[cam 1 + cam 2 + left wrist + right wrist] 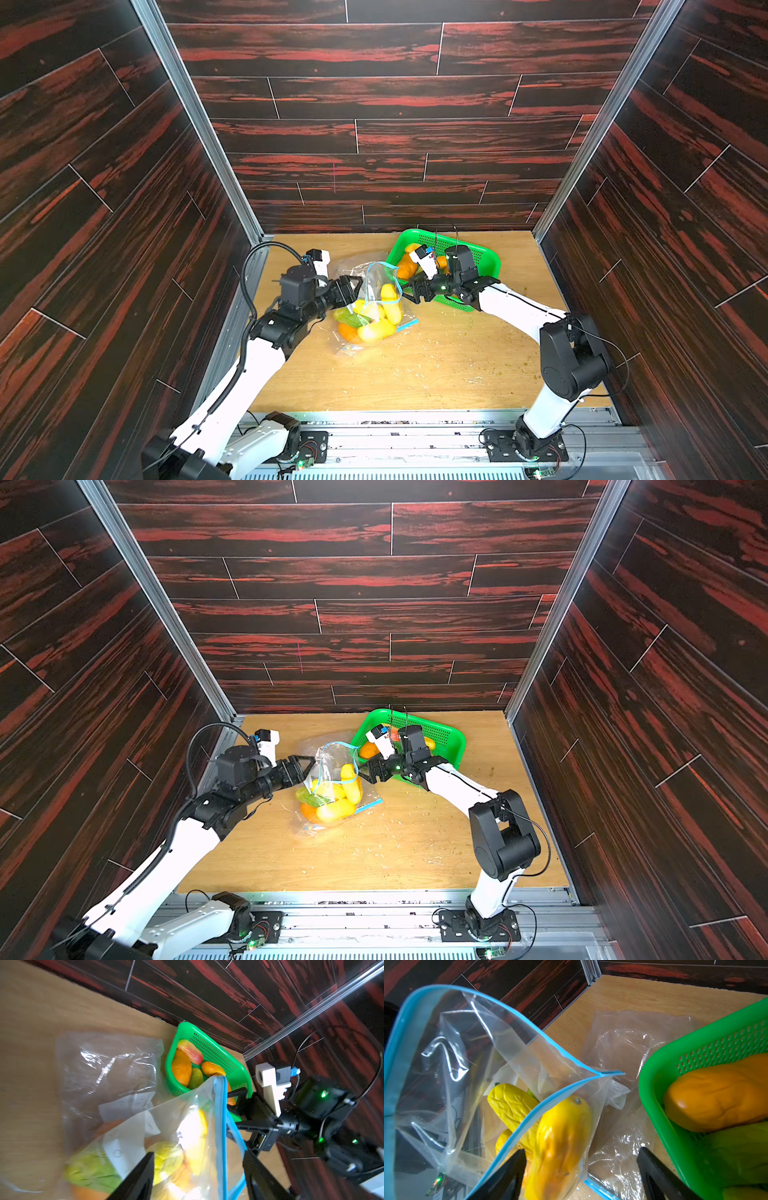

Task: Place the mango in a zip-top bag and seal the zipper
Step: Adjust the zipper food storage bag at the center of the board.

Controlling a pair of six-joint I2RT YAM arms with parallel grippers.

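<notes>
A clear zip-top bag (370, 299) (332, 779) stands mid-table with its blue zipper (219, 1126) (391, 1064) gaping open. Several yellow, green and orange mangos lie inside; the top yellow mango (391, 305) (560, 1142) leans by the mouth. My left gripper (356, 286) (307, 766) (198, 1154) is open at the bag's left side, with the zipper edge passing loose between its jaws. My right gripper (409, 293) (362, 773) (581, 1150) is open at the right side, and the bagged yellow mango shows between its jaws, untouched.
A green basket (478, 253) (444, 737) (218, 1051) (654, 1084) at the back right holds more mangos, just behind my right wrist. A second, empty clear bag (353, 262) (104, 1068) (623, 1043) lies flat behind the filled one. Crumbs dot the wooden table (415, 374).
</notes>
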